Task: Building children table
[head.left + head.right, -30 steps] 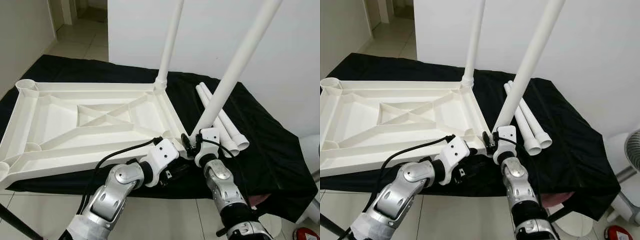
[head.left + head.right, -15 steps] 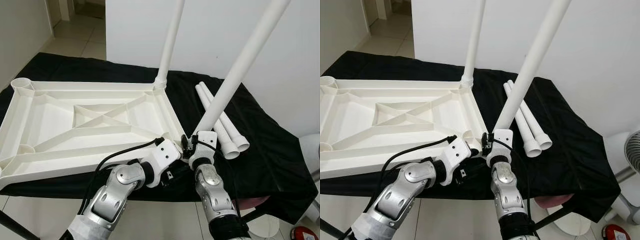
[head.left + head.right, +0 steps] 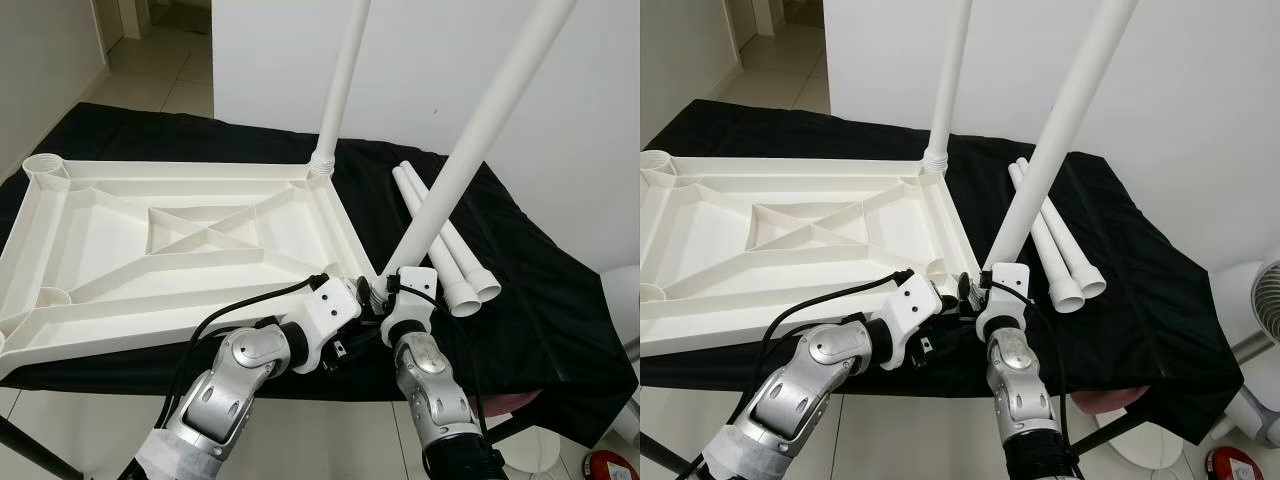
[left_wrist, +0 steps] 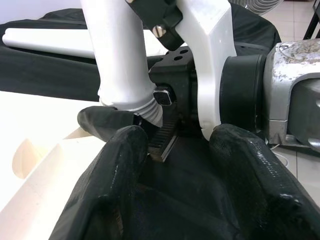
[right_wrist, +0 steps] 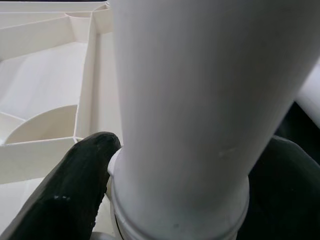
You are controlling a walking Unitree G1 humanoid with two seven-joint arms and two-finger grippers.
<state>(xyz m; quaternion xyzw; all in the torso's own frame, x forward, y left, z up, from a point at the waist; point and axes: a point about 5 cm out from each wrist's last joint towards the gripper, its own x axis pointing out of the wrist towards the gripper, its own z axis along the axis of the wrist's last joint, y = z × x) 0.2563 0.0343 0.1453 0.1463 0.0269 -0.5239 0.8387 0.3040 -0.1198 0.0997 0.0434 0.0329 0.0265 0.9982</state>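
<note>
A white tabletop (image 3: 180, 240) lies upside down on a black cloth. One white leg (image 3: 340, 90) stands upright in its far right corner. My right gripper (image 3: 385, 295) is shut on the lower end of a second leg (image 3: 470, 150), which leans to the right over the near right corner. In the right wrist view both fingers (image 5: 85, 165) press against this leg (image 5: 200, 100). My left gripper (image 4: 182, 135) is open just beside that corner, close under the leg's ribbed end (image 4: 132, 95), holding nothing.
Two spare legs (image 3: 440, 240) lie on the cloth right of the tabletop. Open round sockets sit at the far left (image 3: 45, 165) and near left (image 3: 55, 297) corners. A white wall stands behind, a fan (image 3: 1265, 300) at the right.
My right gripper has brought the leg's lower end slightly closer to the tabletop's near right corner. The left arm has hardly moved.
</note>
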